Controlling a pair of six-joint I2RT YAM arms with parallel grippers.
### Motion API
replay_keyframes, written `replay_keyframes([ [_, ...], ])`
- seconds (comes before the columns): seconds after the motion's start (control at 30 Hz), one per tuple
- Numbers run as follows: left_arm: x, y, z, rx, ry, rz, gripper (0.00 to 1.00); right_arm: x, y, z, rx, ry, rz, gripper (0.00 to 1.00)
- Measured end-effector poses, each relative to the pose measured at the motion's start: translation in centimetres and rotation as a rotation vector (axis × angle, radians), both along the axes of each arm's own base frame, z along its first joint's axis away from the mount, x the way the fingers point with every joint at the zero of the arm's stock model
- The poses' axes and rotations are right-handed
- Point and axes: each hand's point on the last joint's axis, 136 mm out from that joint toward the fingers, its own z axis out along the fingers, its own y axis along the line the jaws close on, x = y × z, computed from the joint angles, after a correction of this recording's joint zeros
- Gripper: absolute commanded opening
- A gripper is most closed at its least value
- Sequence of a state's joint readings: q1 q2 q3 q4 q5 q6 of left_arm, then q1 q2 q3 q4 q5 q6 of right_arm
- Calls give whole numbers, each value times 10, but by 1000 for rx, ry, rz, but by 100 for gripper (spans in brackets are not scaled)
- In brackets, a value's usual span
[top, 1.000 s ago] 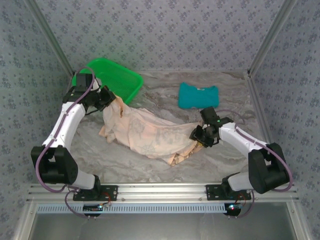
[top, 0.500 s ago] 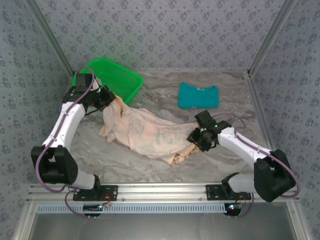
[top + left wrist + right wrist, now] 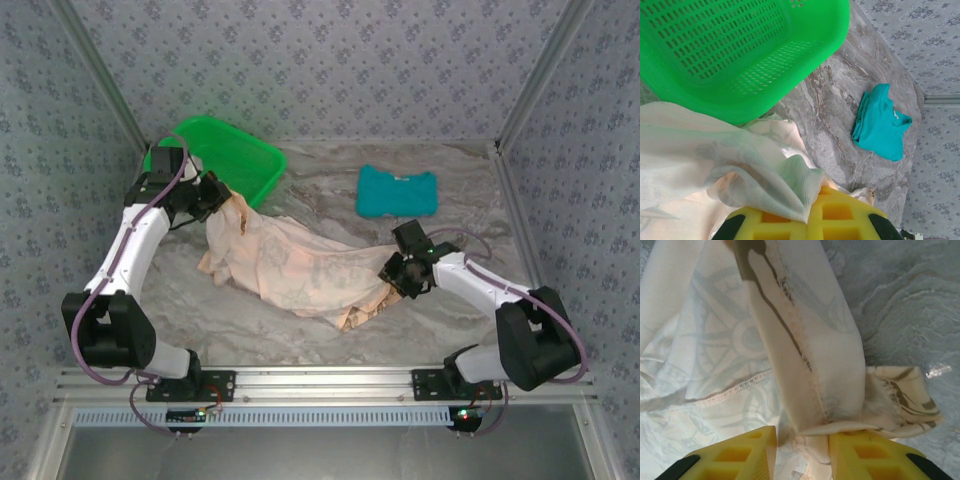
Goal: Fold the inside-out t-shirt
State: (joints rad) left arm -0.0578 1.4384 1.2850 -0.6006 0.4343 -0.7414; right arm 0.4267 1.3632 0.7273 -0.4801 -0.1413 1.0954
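- Top view: the t-shirt (image 3: 290, 265) lay crumpled in a long band on the tabletop (image 3: 300, 335). It ran from just beside the green basket (image 3: 240, 160) off to the basket's near right. The left fingers (image 3: 214, 193), at the basket's near corner, were closed on one end of the shirt and held it raised. The right fingers (image 3: 397, 276), well apart from the basket, sat at the shirt's other end. A folded teal garment (image 3: 397, 192) lay to the right of the basket, apart from the shirt.
- Left wrist view: pale cloth of the t-shirt (image 3: 715, 160) hung bunched over the yellow left fingers (image 3: 840, 220), clamped tight, just beside the basket (image 3: 730, 50). The teal garment (image 3: 880, 125) lay well apart from the basket.
- Right wrist view: the yellow right fingers (image 3: 740, 452) stood narrowly apart, with a hemmed fold of the t-shirt (image 3: 715, 340) between them. Whether they pinched it could not be told. The shirt's dark print showed faintly through the cream cloth.
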Motion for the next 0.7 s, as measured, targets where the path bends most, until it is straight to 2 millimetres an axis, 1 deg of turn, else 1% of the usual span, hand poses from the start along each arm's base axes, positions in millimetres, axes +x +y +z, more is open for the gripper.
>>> replay_keyframes([
  [0.07, 0, 0, 0, 0, 0, 0, 0, 0, -1, -3, -8, 5, -7, 38],
  [0.1, 0, 0, 0, 0, 0, 0, 0, 1, -1, -4, -12, 5, -9, 32],
  [0.17, 0, -1, 0, -3, 0, -2, 0, 1, -3, -5, -21, 1, -20, 11],
  [0.2, 0, -1, 0, -3, 0, -3, 0, 2, -3, -5, -21, -1, -22, 5],
  [0.27, 0, -1, 0, -3, 0, -3, 0, 3, -3, -4, -25, -6, -32, 0],
  [0.37, 0, 0, 1, -8, 0, -3, 0, 3, -5, 0, -29, -20, -38, 0],
  [0.43, -1, 0, 1, -12, 0, -5, 0, 3, -9, 9, -27, -42, -49, 0],
  [0.5, -2, -1, 4, -17, -5, -8, 0, 3, -18, 21, -17, -66, -74, 0],
  [0.53, -3, -1, 6, -18, -12, -9, 0, 2, -25, 27, -12, -77, -95, 0],
  [0.63, -8, -2, 19, -22, -45, -13, 0, 2, -58, 46, -18, -110, -169, 0],
  [0.67, -10, -3, 25, -23, -60, -17, 0, 1, -70, 52, -28, -116, -190, 8],
  [0.7, -12, -5, 29, -23, -72, -21, 0, 1, -79, 56, -39, -120, -201, 10],
])
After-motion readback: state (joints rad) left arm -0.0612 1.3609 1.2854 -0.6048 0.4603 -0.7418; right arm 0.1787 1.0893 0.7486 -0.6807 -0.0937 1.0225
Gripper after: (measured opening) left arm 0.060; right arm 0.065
